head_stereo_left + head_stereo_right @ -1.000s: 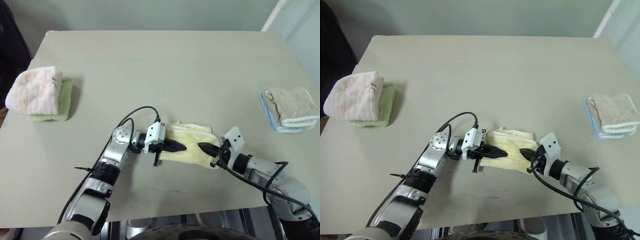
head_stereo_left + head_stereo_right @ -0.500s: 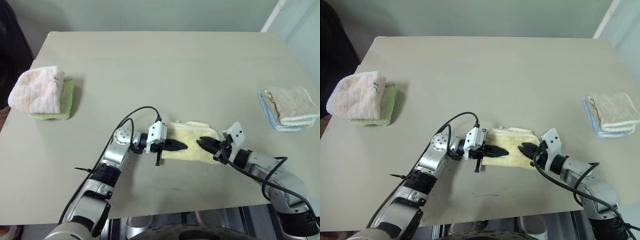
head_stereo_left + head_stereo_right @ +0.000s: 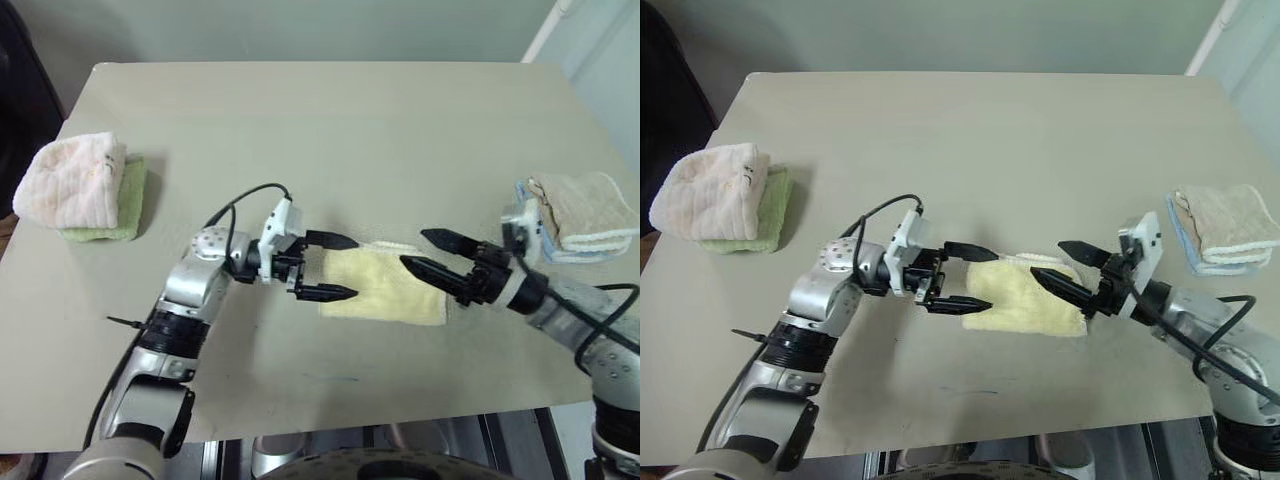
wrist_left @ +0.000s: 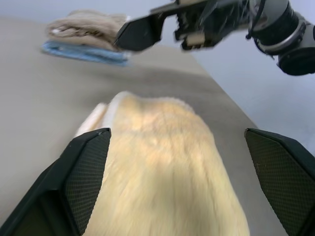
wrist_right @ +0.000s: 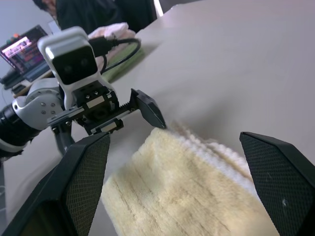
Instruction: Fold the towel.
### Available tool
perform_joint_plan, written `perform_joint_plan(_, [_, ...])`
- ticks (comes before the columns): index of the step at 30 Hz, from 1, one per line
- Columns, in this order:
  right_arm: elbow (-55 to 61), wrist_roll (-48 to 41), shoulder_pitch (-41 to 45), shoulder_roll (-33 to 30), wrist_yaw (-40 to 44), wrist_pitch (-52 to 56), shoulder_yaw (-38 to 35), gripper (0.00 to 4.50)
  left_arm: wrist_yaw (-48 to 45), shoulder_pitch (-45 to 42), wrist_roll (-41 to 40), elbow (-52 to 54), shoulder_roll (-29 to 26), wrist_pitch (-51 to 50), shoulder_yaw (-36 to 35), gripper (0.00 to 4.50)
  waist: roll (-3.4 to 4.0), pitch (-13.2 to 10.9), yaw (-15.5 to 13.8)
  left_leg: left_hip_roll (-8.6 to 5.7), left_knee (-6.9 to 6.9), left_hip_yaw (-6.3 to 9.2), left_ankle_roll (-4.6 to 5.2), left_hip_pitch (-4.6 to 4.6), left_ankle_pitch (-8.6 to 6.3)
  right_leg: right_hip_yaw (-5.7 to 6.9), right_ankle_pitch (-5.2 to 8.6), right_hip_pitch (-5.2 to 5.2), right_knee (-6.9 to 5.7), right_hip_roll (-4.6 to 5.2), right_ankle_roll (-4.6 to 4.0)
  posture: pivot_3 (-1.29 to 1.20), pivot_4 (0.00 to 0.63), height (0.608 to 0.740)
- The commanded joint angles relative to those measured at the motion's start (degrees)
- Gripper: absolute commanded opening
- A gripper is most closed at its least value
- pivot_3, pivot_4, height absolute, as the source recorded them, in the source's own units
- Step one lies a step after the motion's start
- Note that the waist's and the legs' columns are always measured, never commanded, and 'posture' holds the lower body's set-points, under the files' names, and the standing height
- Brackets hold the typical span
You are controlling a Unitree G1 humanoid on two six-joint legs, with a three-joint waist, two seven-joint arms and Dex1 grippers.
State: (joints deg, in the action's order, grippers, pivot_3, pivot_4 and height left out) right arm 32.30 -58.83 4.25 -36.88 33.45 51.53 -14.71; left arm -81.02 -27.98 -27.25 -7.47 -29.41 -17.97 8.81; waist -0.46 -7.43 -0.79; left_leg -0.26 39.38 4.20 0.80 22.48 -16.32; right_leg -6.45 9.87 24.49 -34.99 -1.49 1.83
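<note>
since the earlier frame both tools have let go of the towel (image 3: 385, 288) and lifted away from it, the left tool (image 3: 330, 267) drawing back toward the robot's left and the right tool (image 3: 432, 252) toward the robot's right, each with its fingers now spread wide and holding nothing. the towel, pale yellow terry cloth, lies folded into a small flat rectangle on the worktop (image 3: 330, 130), near the front edge and between the two tools, with a whitish stitched edge along its far side. the left tool hovers just beside the towel's left end, pointing across toward the right, one black finger above the other in the head views. the right tool hovers over the towel's right end, pointing back toward the left tool. at the worktop's left side sits a pink-white folded towel (image 3: 68, 180) on top of a green cloth (image 3: 128, 205). at the right side a beige folded towel (image 3: 585, 208) rests on a light blue cloth (image 3: 532, 228). both stacks lie well apart from the yellow towel.
</note>
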Motion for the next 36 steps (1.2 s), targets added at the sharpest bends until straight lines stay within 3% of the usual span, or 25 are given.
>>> perform_joint_plan(1, [-1.50,-4.19,-0.60,-3.50,0.42,3.34,-3.45,4.50,-1.04,-0.06,-0.91,1.02,-2.35,-2.52,-1.16,4.48,0.00,0.00,-0.05,0.00,-0.01,0.00,0.00,0.00,0.00,0.00,0.01,0.01,0.00,0.00,0.02,0.00,0.150,0.740])
perform_joint_plan(4, [-6.73,-6.89,-0.49,-7.39,-0.23,8.65,-5.07,4.50,-1.77,0.67,-3.86,2.93,-5.93,-10.73,-1.76,4.48,0.00,0.00,-0.03,0.00,-0.05,-0.01,-0.01,0.01,-0.02,-0.01,0.04,0.04,0.01,0.01,0.08,0.00,0.150,0.740])
perform_joint_plan(8, [-11.07,-7.42,-0.16,-12.92,1.38,14.50,-4.07,4.50,-1.70,1.01,-4.03,2.70,-8.36,-13.27,-2.06,4.48,0.01,0.00,-0.08,0.00,-0.22,-0.04,-0.03,0.05,-0.03,-0.02,0.01,0.17,0.00,0.03,0.18,0.00,0.150,0.740])
perform_joint_plan(14, [-17.59,-5.93,1.81,-14.58,5.36,17.82,-0.81,4.50,2.05,0.33,-3.57,0.73,-3.50,-4.81,-6.30,4.48,0.01,0.00,-0.16,0.01,-0.30,-0.03,0.05,0.07,-0.08,-0.01,0.00,0.25,-0.06,0.02,0.25,0.00,0.150,0.740])
perform_joint_plan(20, [-21.96,-3.00,4.57,-11.62,8.08,18.22,5.25,4.50,7.17,0.43,-1.33,0.09,3.00,6.57,-8.67,4.48,0.02,-0.01,-0.05,0.01,-0.22,-0.05,0.15,0.08,-0.13,-0.01,-0.07,0.24,-0.06,0.02,0.37,0.00,0.150,0.740])
perform_joint_plan(23, [-24.02,-1.22,6.48,-9.77,8.76,18.02,7.26,4.50,7.67,0.44,0.41,-0.55,3.41,9.68,-7.96,4.48,0.02,-0.01,0.10,0.01,-0.18,-0.06,0.24,0.07,-0.16,-0.01,-0.13,0.22,-0.07,0.01,0.41,0.00,0.150,0.740])
perform_joint_plan(30, [-28.61,-2.11,11.85,-2.79,8.24,21.52,8.03,4.50,9.04,2.40,-0.46,2.31,3.91,8.92,-7.50,4.48,0.02,-0.01,0.57,0.03,-0.14,-0.06,0.27,0.02,-0.07,-0.02,-0.29,0.19,-0.09,-0.04,0.39,0.00,0.150,0.740])
perform_joint_plan(36, [-28.54,-1.80,13.28,-0.62,9.25,23.96,10.14,4.50,9.56,3.73,-0.21,3.91,3.26,9.05,-7.43,4.48,0.02,-0.01,0.58,0.03,-0.12,-0.05,0.27,0.02,-0.05,0.00,-0.29,0.17,-0.09,-0.04,0.38,0.00,0.150,0.740])
